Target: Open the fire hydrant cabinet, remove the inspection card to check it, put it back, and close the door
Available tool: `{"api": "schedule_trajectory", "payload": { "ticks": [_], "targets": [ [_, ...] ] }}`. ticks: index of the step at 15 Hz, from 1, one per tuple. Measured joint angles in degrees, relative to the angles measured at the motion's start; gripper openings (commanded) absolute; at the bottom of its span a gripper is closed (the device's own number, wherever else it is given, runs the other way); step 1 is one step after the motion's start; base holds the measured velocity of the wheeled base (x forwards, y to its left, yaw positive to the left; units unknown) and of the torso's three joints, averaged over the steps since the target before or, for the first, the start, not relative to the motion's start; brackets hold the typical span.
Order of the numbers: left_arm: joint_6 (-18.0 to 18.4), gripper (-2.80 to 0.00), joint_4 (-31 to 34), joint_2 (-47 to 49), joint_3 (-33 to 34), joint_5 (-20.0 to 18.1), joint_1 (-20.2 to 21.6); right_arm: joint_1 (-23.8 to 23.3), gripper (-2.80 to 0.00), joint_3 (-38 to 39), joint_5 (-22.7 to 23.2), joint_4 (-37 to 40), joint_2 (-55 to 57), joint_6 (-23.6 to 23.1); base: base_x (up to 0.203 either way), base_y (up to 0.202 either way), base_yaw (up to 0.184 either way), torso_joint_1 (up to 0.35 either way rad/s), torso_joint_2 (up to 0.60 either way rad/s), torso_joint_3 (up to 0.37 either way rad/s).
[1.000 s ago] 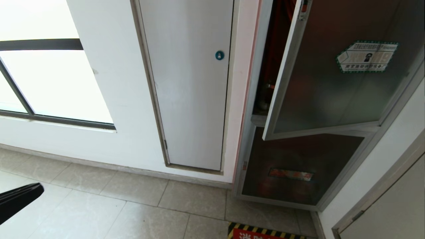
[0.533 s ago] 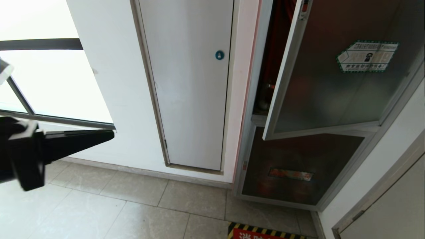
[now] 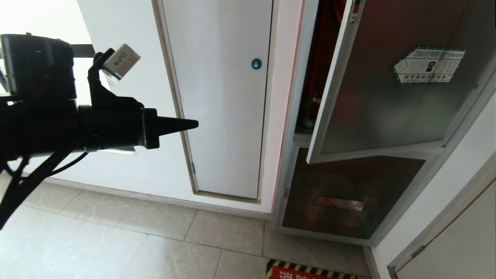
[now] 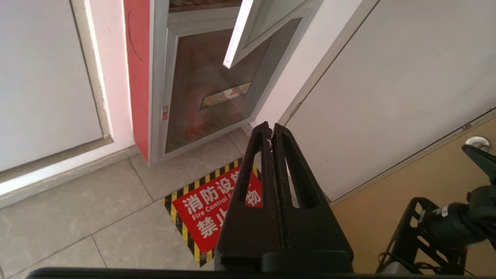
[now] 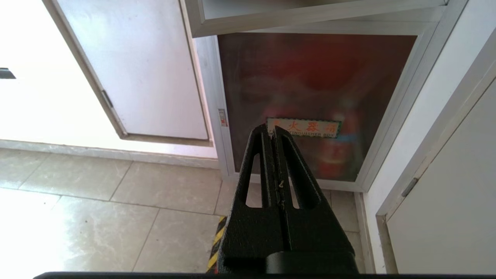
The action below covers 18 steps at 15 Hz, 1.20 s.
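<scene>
- Left hand [image 3: 192, 124], black and wedge-shaped, sits mid-left of the head view, fingers pressed together to a point and holding nothing. It points across the picture toward the cabinet on the right.
- Right hand [image 5: 272, 133] appears in its own wrist view and at the right edge of the left one: fingers shut flat against each other, empty, aimed at the lower dark glass panel with red label [image 5: 303, 127]. It looks parked.
- Between the left hand and the cabinet stands the white wall panel with round blue lock [image 3: 256, 64]; not part of the job.
- Silver-framed fire hydrant cabinet with red interior [image 3: 323, 58] fills the upper right of the head view. Its door [image 3: 387, 97], dark tinted glass in an aluminium frame, stands swung out, the free edge toward the camera, an orange-red latch [image 3: 355, 7] at the top of that edge.
- Progress, as judged: opening looks done. Inspection card not visible in any view, presumably inside. Fetching, checking, returning and closing remain.
- Room: the gap between the door's free edge and the cabinet's left frame is a narrow dark slot, upper centre-right. The door's lower corner [image 4: 229, 62] juts outward, an edge to clear.
- Tiled floor [image 3: 155, 240] below lies open; a striped red warning mat [image 4: 211, 209] sits at the cabinet's foot.
</scene>
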Motion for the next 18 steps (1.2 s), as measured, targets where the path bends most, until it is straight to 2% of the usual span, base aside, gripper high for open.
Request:
{"api": "schedule_trajectory", "payload": {
  "ticks": [4, 9, 18],
  "targets": [
    [0.0, -2.8, -0.1, 8.9, -8.7, 0.0, -3.0, 0.0, -2.8, 0.0, 0.0, 0.0, 0.0, 0.0, 0.0, 0.0, 0.0, 0.0, 0.0, 0.0],
    [-0.1, -2.8, 0.0, 12.1, -10.6, 0.1, -3.4, 0.0, -2.8, 0.0, 0.0, 0.0, 0.0, 0.0, 0.0, 0.0, 0.0, 0.0, 0.0, 0.0],
    [0.2, -2.8, -0.1, 19.4, -18.1, 0.1, -6.0, 0.0, -2.8, 0.0, 0.0, 0.0, 0.0, 0.0, 0.0, 0.0, 0.0, 0.0, 0.0, 0.0]
  ]
}}
